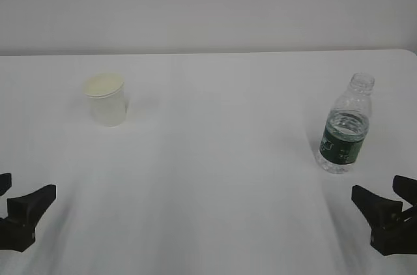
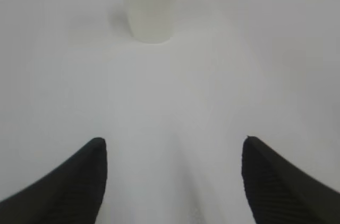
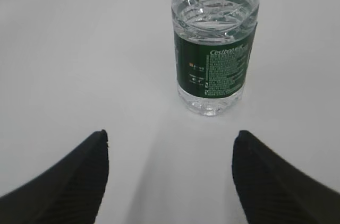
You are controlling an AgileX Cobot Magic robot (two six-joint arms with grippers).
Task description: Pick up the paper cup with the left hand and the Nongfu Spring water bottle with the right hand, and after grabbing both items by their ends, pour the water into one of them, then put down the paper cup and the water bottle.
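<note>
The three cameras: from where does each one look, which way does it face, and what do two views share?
Exterior view: in front of the table, slanting down; both pincers at the bottom corners, left, right.
Left wrist view: on the left arm, facing forward over open fingers toward the paper cup.
Right wrist view: on the right arm, facing forward over open fingers toward the water bottle.
Shared: exterior also shows cup and bottle.
</note>
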